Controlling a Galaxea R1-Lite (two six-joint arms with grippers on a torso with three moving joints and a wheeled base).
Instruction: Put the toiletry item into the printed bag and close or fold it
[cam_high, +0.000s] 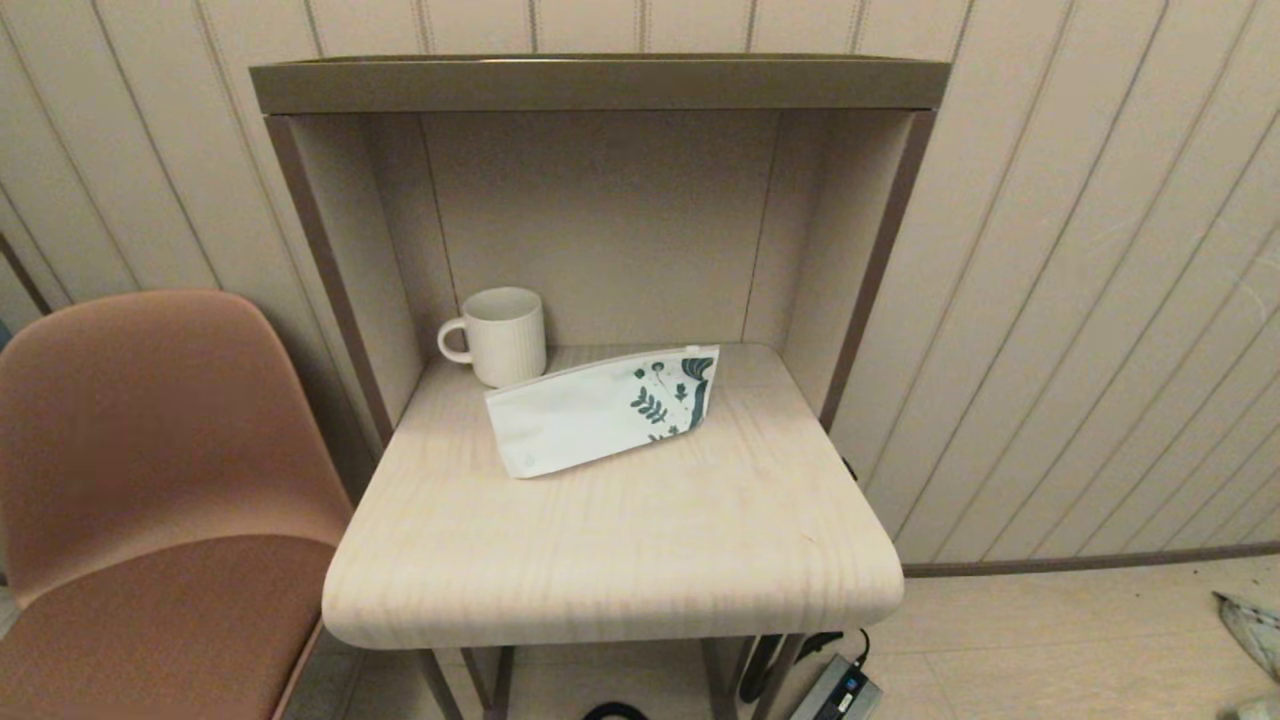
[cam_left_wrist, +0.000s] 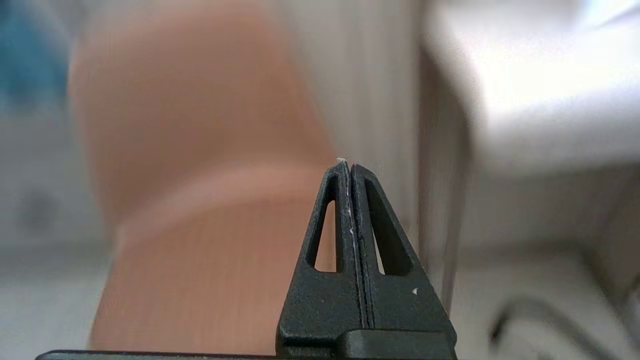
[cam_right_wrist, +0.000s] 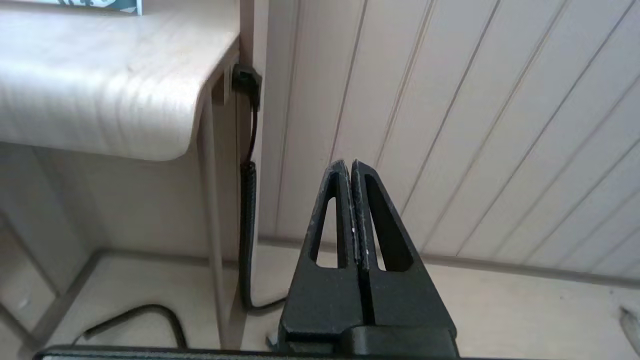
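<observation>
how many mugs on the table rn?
1. The white ribbed mug stands at the table's back left, handle to the left, just behind the printed bag. None looks hidden.

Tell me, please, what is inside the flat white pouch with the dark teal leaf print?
Its inside cannot be seen. The flat white pouch with teal leaf print lies on the pale wooden tabletop, its walls hiding any contents. No small white tube shows anywhere.

The printed bag (cam_high: 600, 410) is white with dark teal leaves at one end. The ribbed mug (cam_high: 497, 335) is white, the tabletop (cam_high: 620, 540) pale woodgrain, the chair (cam_high: 150, 480) terracotta.
</observation>
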